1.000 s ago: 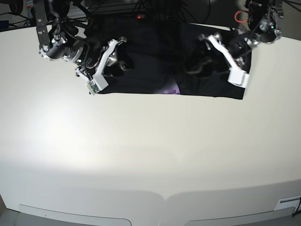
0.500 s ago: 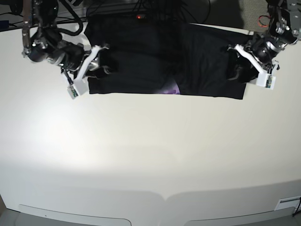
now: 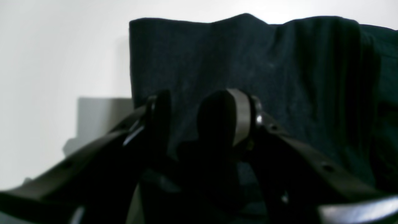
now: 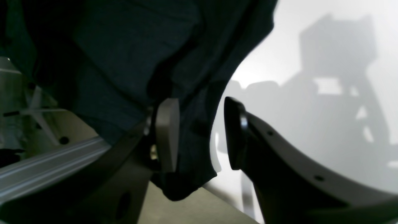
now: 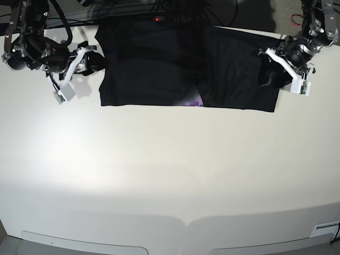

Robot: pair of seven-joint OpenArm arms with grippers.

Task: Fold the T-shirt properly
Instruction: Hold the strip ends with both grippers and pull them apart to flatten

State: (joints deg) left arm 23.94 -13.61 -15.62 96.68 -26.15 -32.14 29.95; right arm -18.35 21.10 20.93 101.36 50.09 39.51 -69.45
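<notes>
The T-shirt (image 5: 180,66) lies spread as a wide black rectangle at the far edge of the pale surface (image 5: 170,175), a sliver of purple print (image 5: 194,101) peeking from under a fold at its near hem. Big shift here: a second ago both arms were in over the cloth, and now they've swung out to opposite ends. The right hand (image 5: 94,59) has pulled back to the shirt's edge on the base view's left side, and the wrist view shows its fingers parted and empty, well above the cloth, not clamped down. The left hand (image 5: 265,74) sits at the other end over the cloth near that side edge, fingers (image 3: 217,118) slightly apart; whether any fabric is pinched there, I cannot tell. That reads as lining up for a side fold, each hand taking an end. The cloth is matte, soft knit, with vertical ripples near the left hand and a limp, drooping corner at the right, so it will sag once lifted.
</notes>
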